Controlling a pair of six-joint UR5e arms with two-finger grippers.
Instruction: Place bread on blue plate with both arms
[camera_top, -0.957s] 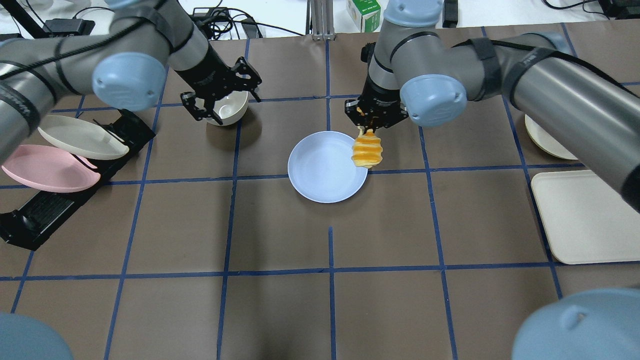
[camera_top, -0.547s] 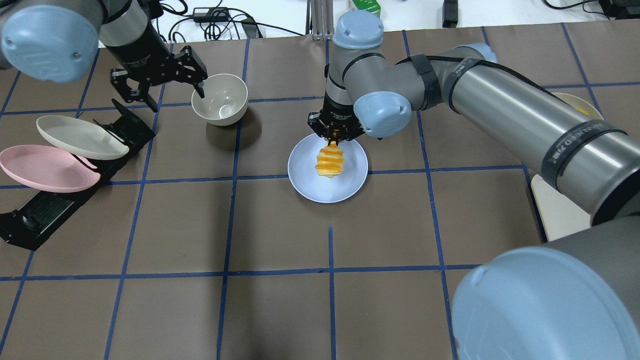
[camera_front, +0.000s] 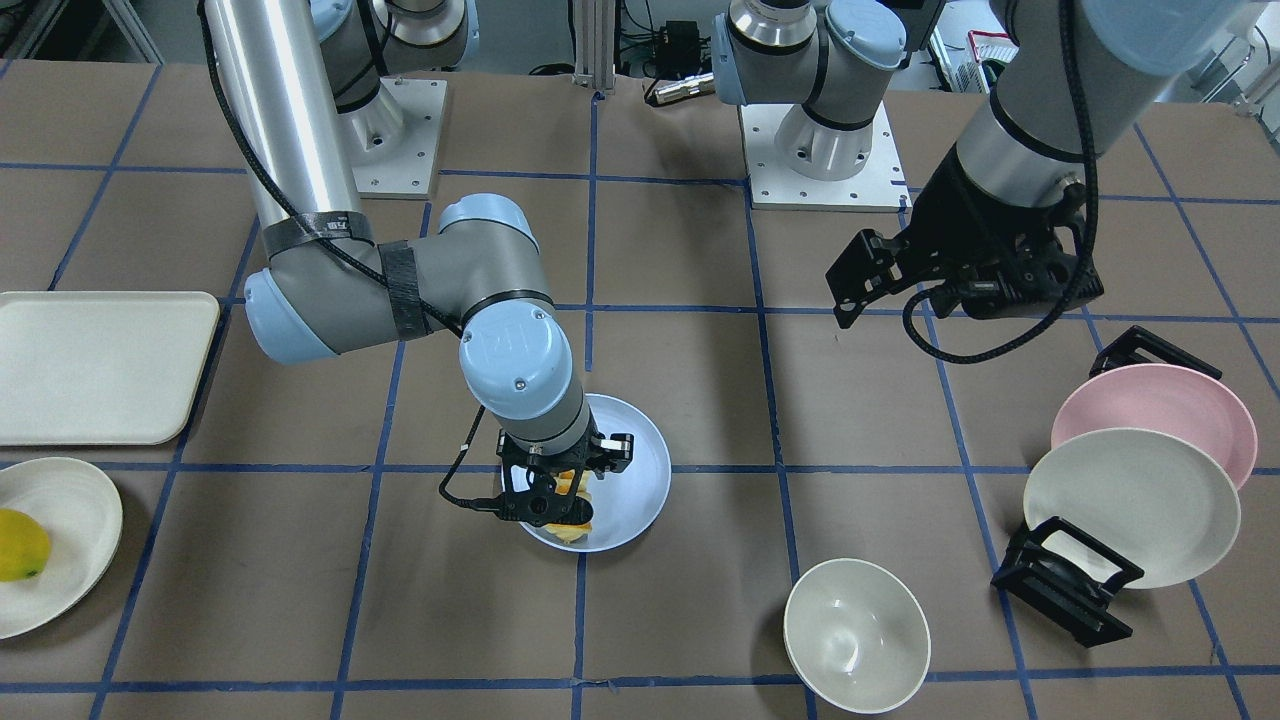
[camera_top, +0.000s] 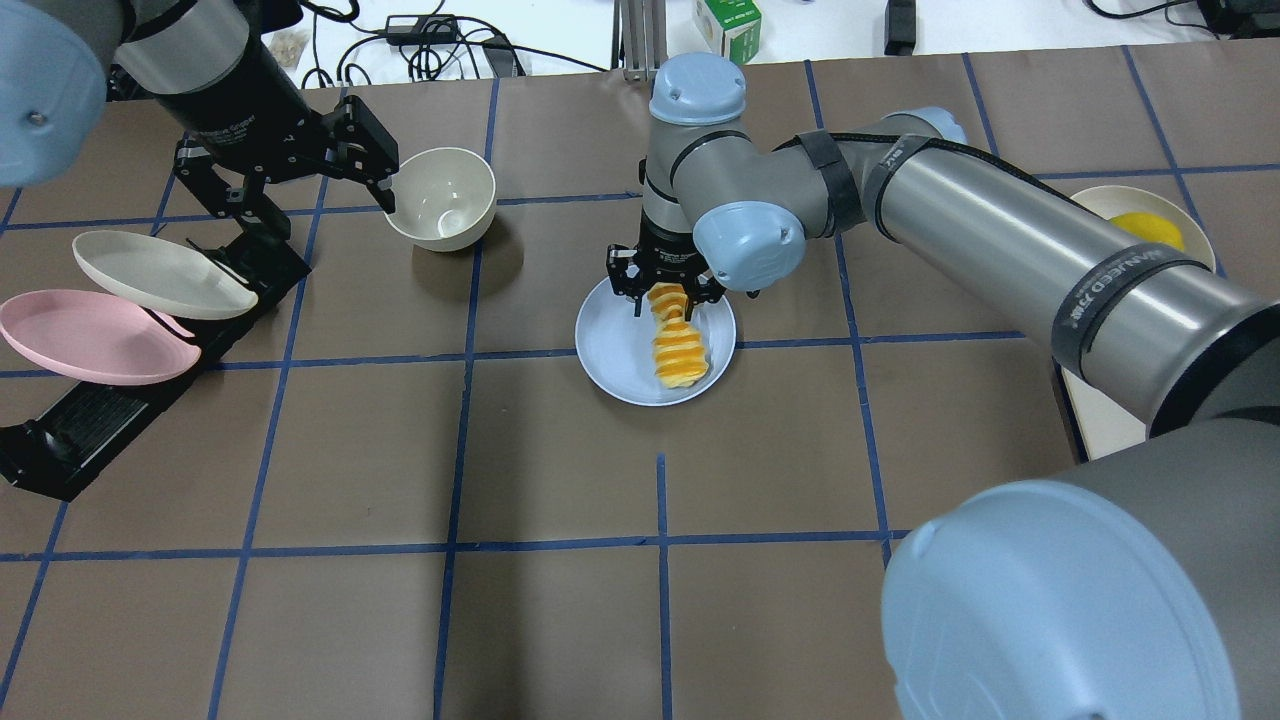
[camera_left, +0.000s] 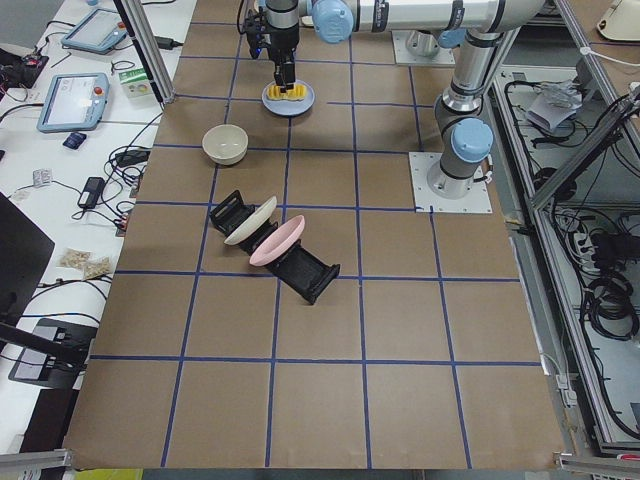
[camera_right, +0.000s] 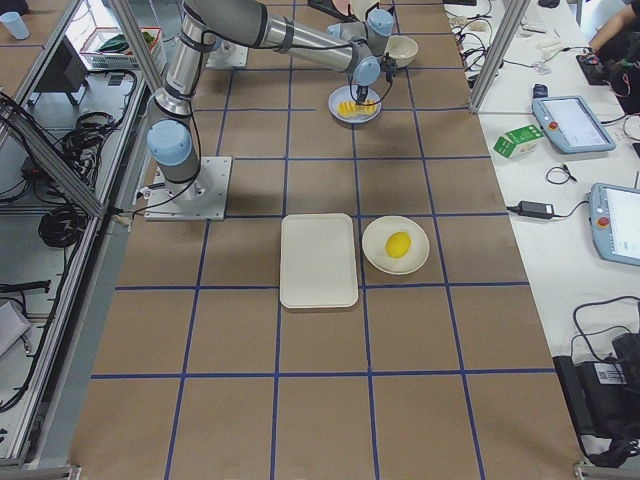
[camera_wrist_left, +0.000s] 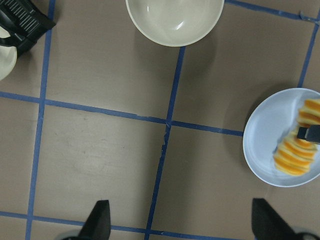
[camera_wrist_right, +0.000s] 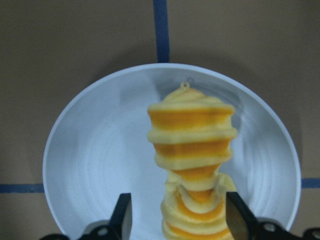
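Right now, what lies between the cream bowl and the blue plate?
Only bare brown table crossed by blue tape separates the cream bowl and the blue plate, seen in the overhead view.

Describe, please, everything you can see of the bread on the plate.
The bread is a ridged loaf of alternating orange and pale-yellow bands, soft-looking, with a small loop at one end. It rests lengthwise on the blue plate, its other end between the right gripper's parted fingers.

Bread: ridged, soft sheen, plastic-looking. Blue plate: smooth, satin. Surface: matt brown, paper-like sheet. Cream bowl: glossy inside.
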